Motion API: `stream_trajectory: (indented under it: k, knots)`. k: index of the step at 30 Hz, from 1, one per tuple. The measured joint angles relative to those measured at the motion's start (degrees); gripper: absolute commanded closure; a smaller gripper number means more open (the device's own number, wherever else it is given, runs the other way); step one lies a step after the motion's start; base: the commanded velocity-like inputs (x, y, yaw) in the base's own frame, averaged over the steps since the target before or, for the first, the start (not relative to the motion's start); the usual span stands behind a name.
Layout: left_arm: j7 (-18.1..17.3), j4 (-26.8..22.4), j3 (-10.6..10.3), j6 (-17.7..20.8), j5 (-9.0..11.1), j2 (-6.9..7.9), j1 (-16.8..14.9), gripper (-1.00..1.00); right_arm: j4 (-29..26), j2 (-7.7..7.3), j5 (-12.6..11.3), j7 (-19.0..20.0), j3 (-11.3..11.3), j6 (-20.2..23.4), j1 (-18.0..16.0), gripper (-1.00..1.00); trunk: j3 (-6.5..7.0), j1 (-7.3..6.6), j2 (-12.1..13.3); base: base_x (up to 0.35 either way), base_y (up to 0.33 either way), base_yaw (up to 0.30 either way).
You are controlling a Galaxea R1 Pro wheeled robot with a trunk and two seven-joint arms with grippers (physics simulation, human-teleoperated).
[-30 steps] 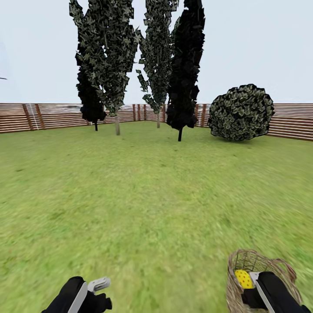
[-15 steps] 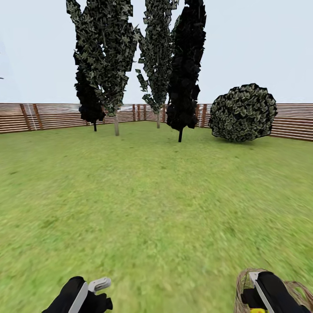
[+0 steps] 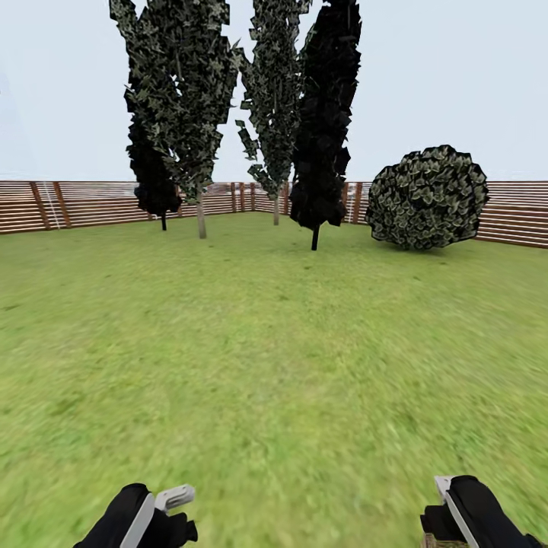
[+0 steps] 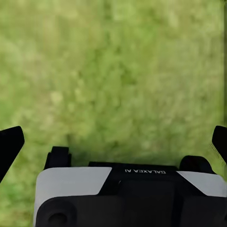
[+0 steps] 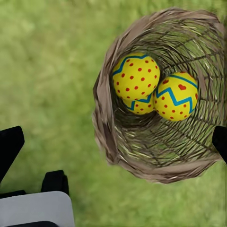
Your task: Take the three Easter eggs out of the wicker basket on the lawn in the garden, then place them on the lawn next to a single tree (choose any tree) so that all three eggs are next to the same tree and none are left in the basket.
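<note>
Gone from the head view: wicker basket [image 5: 158, 109], camera having shifted. Basket on lawn [image 3: 274, 342] holds three Easter eggs [image 5: 135, 77]. Right pincer [image 5: 113, 142] released above it; left pincer [image 4: 113, 137] released, empty.

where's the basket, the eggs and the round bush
basket [image 5: 105, 124], right wrist view, on its woven side wall
eggs [image 5: 135, 77], right wrist view, on the dotted face of the top egg of three
bush [image 3: 428, 196], head view, on the middle of its round foliage

The left gripper [image 4: 113, 137] housing bears the one readable text, "GALAXEA AI", seen upside down.
</note>
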Motion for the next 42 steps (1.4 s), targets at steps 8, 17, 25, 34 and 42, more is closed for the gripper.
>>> stream_trajectory:
  k: [8,17,25,34,42]
  knots:
    - [0.0,0.0,0.0,0.0,-0.1,-0.60,0.0,-1.00,0.0,0.00,0.0,0.0,-0.1,0.0,0.0,-1.00,0.00,0.02,0.0,0.028,-0.012,0.000]
    - [0.0,0.1,0.0,0.0,0.0,-0.76,0.0,-1.00,-0.3,0.00,-0.1,0.0,-0.2,0.0,0.0,-1.00,0.00,0.02,0.0,0.000,0.000,0.000]
    - [0.0,0.1,0.1,0.0,0.0,-0.76,0.0,-1.00,-0.3,-0.19,-0.1,0.1,-0.3,0.0,0.0,-1.00,0.00,0.02,0.0,0.000,0.000,0.000]
    - [0.0,0.2,0.1,0.0,-0.1,-1.07,0.0,-1.00,-0.5,-1.21,-0.3,0.4,-0.3,0.0,0.0,-1.00,0.00,0.02,0.0,0.000,0.000,0.000]
    - [0.0,0.2,0.2,0.0,-0.1,-1.11,0.0,-1.00,-0.2,-1.84,-1.0,0.7,-0.1,-0.2,0.0,-1.00,0.00,0.02,0.0,0.000,0.000,0.000]
